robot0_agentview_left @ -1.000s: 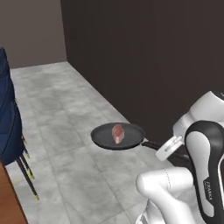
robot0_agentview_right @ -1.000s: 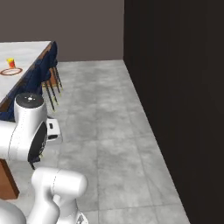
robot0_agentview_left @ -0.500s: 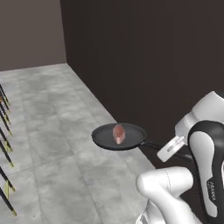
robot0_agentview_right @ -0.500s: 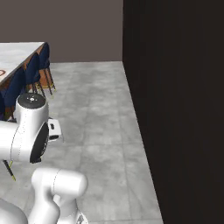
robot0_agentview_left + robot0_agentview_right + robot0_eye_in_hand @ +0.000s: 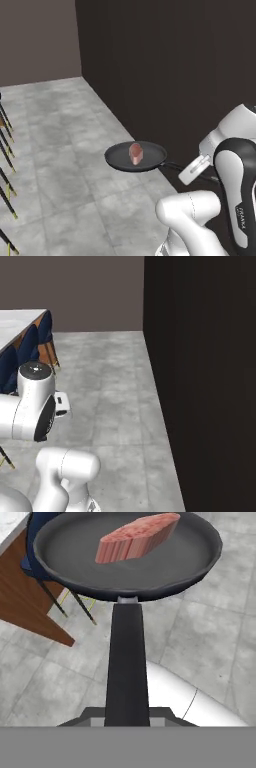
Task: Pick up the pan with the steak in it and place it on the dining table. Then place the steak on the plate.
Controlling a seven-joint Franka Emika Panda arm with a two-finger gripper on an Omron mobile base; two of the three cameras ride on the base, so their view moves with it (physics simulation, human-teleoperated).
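Note:
The black pan (image 5: 121, 158) hangs level in the air above the grey floor, and the pinkish-red steak (image 5: 135, 153) lies near its middle. Its long handle (image 5: 172, 166) runs right into my gripper (image 5: 186, 171), which is shut on it. The hand view looks along the handle (image 5: 126, 662) to the pan (image 5: 75, 557) and the steak (image 5: 137, 537); my gripper (image 5: 126, 716) clamps the handle's near end. A corner of the marble dining table (image 5: 15, 326) shows at the far left of the right base view. The plate is out of view.
A tall dark wall (image 5: 175, 75) stands close on the pan's right, and also fills the right side as the dark wall (image 5: 200, 381). Blue chairs (image 5: 27, 348) line the table's edge; their thin legs (image 5: 5, 165) show at the left. Below the pan are a brown table side (image 5: 25, 607) and open floor (image 5: 60, 125).
The whole picture has shifted as the base moves: chairs and table slide left toward the frame edges. The pan and steak keep their place relative to the arm.

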